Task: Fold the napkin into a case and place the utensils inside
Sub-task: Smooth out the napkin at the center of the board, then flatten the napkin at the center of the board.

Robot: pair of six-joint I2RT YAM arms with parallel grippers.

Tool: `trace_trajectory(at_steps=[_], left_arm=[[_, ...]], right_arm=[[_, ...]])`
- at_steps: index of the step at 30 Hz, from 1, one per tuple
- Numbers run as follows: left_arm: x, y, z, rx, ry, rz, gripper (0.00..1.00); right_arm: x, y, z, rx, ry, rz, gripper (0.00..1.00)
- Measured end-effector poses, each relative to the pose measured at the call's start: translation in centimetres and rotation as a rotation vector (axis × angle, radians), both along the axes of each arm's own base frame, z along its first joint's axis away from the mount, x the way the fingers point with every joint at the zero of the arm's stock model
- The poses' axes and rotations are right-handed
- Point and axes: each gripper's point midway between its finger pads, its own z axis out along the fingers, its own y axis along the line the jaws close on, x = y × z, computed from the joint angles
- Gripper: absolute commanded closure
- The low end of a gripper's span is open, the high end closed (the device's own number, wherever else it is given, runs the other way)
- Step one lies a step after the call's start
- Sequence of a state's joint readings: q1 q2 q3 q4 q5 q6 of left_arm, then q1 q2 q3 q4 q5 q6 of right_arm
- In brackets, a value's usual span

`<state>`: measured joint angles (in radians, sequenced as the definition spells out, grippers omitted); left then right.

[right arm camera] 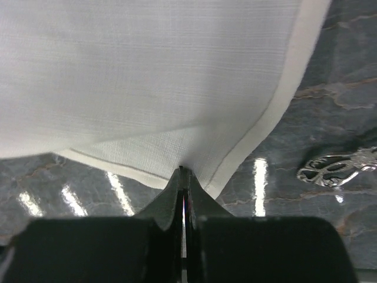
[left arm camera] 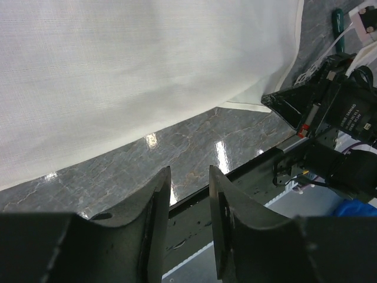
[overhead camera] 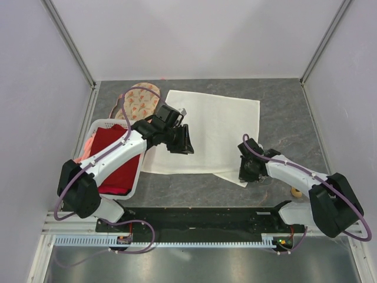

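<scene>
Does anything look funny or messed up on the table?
Only one thing: the napkin isn't lying flat. Its near edge is tucked under and the near right corner sticks out, right where the right gripper pinches it shut. It also sits a bit crooked on the table. Nothing looks spilled or broken.

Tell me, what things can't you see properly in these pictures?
- Top view: the left arm covers part of the red cloth in the basket, hiding whatever else is inside.
- Top view: a small pale thing beside the right arm is too small to name.
- Right wrist view: a shiny metal piece, maybe a utensil, is cut off by the right edge.
</scene>
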<state>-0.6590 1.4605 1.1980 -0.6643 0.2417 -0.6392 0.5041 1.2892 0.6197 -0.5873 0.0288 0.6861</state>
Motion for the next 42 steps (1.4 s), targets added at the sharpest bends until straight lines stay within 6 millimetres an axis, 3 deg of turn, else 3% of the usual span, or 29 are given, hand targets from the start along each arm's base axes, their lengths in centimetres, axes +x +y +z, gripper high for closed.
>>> trace_trajectory(at_steps=[8,11,13,14,15,19,23,25,29,32,35,42], left_arm=[[0.9,-0.4,0.0,0.006,0.002,0.006,0.61],[1.6,-0.3,0.0,0.011,0.001,0.023,0.61],[2.4,0.0,-0.3,0.023,0.005,0.04,0.61],[2.8,0.0,-0.4,0.028,0.008,0.048,0.61],[3.3,0.0,-0.6,0.034,0.014,0.056,0.61],[6.0,-0.5,-2.2,0.069,0.042,0.086,0.61],[9.3,-1.0,-4.3,0.11,0.072,0.118,0.61],[11.3,-1.4,-5.5,0.126,0.082,0.134,0.61],[14.1,-2.0,-8.2,0.142,0.118,0.161,0.61],[14.6,-1.9,-10.3,0.154,0.166,0.188,0.63],[14.4,-1.8,-11.9,0.166,0.219,0.219,0.66],[14.1,-2.2,-13.6,0.163,0.282,0.262,0.67]], right_arm=[[-1.6,-4.0,0.2,-0.171,0.043,-0.156,1.0],[-1.7,-4.8,1.5,-0.213,0.059,-0.178,0.99],[-0.5,-4.5,3.1,-0.211,0.022,-0.178,0.9],[0.3,-4.3,4.0,-0.206,-0.005,-0.171,0.87],[1.4,-4.0,5.1,-0.194,-0.038,-0.164,0.75],[5.7,-3.7,7.5,-0.154,-0.114,-0.165,0.56],[11.8,-5.3,6.6,-0.166,-0.102,-0.178,0.46],[13.6,-6.1,6.1,-0.177,-0.093,-0.188,0.4],[19.8,-5.7,5.2,-0.201,-0.123,-0.137,0.33],[23.3,-5.7,4.8,-0.239,-0.159,-0.107,0.27],[25.6,-6.1,4.3,-0.282,-0.186,-0.097,0.26],[29.4,-7.0,1.9,-0.347,-0.221,-0.08,0.25]])
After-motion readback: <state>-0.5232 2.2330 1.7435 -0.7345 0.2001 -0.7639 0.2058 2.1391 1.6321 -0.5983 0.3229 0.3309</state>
